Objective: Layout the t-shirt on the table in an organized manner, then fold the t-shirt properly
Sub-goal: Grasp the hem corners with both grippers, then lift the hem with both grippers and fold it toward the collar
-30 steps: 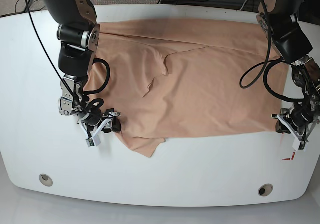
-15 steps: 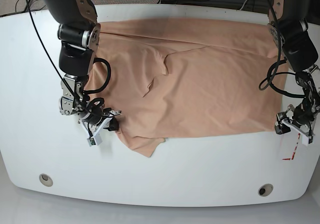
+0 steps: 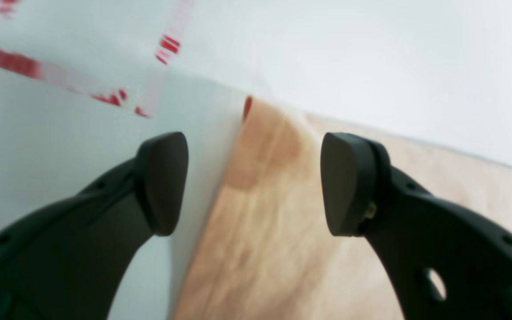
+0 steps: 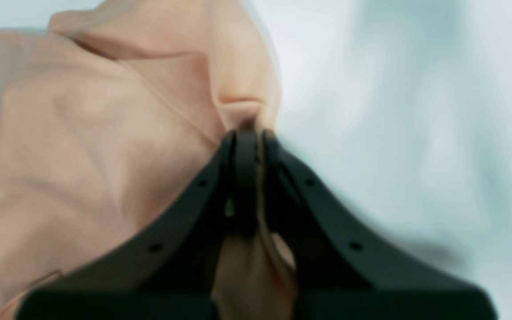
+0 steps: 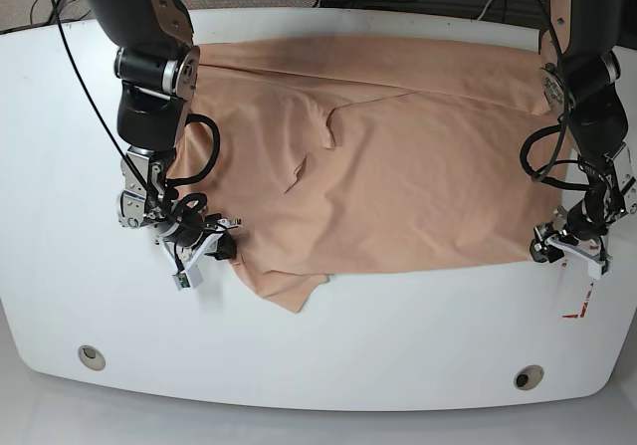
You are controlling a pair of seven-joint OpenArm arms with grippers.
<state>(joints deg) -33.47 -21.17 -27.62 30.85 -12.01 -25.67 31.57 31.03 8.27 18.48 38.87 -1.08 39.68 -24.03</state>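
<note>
The peach t-shirt [image 5: 398,156] lies spread across the white table [image 5: 328,345], with some creases near its middle and a pointed flap at the front left. My right gripper [image 5: 217,248] is at that front left edge. In the right wrist view, this gripper [image 4: 249,142] is shut on a bunched fold of the t-shirt [image 4: 82,146]. My left gripper [image 5: 559,251] stands at the shirt's front right corner. In the left wrist view, the left gripper [image 3: 254,182] is open, and the t-shirt corner [image 3: 282,249] lies flat between its fingers with nothing gripped.
Red tape marks [image 5: 575,314] sit on the table just beyond the shirt's right corner, also seen as red tape [image 3: 16,64] in the left wrist view. Two grey grommets [image 5: 91,356] [image 5: 529,376] lie near the front edge. Cables hang from both arms.
The left gripper has opened and shifted inward toward the shirt's front right corner. The right gripper has shut on the fabric at the front left edge.
</note>
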